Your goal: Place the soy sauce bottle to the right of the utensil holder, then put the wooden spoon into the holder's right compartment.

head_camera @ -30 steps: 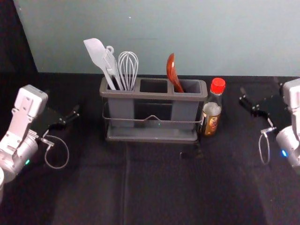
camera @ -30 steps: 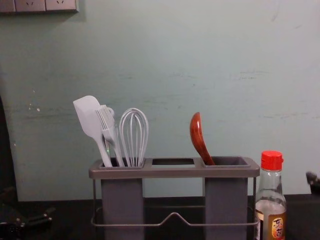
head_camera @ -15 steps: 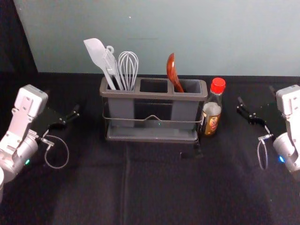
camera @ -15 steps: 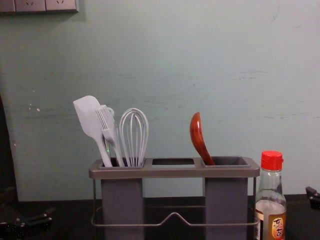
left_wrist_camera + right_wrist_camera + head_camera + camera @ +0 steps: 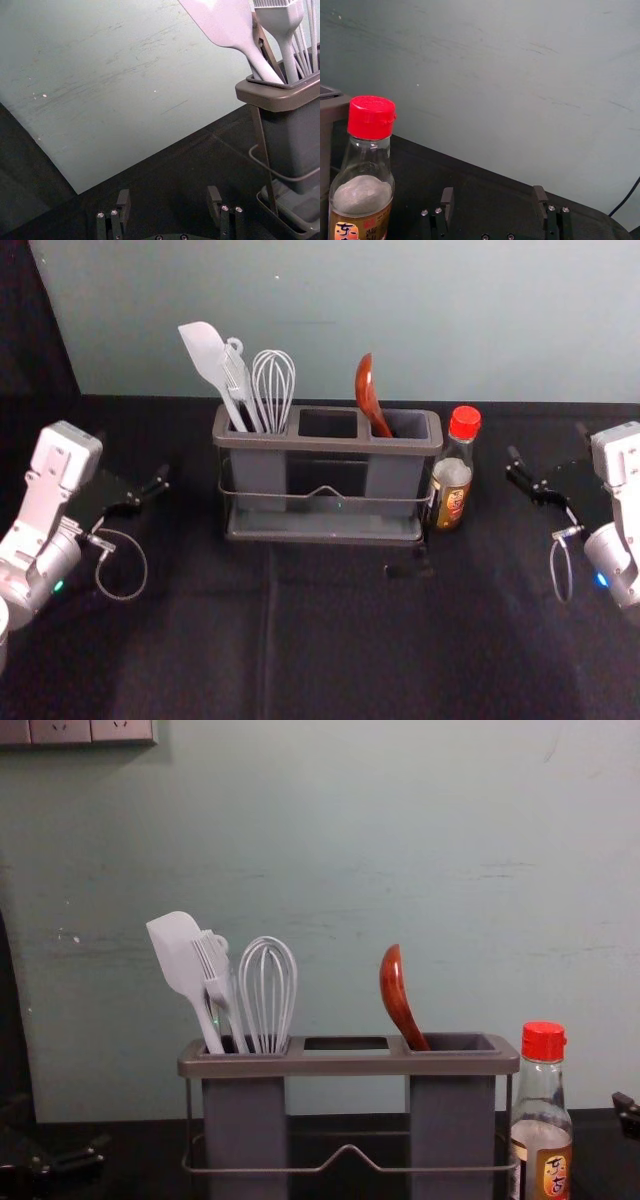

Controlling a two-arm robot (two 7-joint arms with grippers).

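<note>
In the head view my right gripper (image 5: 548, 462) is open and empty, to the right of the soy sauce bottle (image 5: 453, 472). The bottle stands upright close beside the right end of the utensil holder (image 5: 330, 537). The wooden spoon (image 5: 368, 392) leans left in the holder's right compartment, bowl end up. My left gripper (image 5: 150, 492) is parked left of the holder. In the left wrist view the left gripper (image 5: 170, 202) has its fingers apart with nothing between them. In the right wrist view the right gripper (image 5: 494, 202) shows the same wide gap, with the red-capped bottle (image 5: 361, 175) off to one side.
A white spatula (image 5: 180, 960), a brush (image 5: 218, 978) and a whisk (image 5: 267, 995) stand in the holder's left compartment. Black cloth (image 5: 330, 640) covers the table, and a pale wall (image 5: 400, 320) rises behind it.
Over the last second my right gripper has shifted slightly down. The left arm, spoon, bottle and holder have stayed where they were.
</note>
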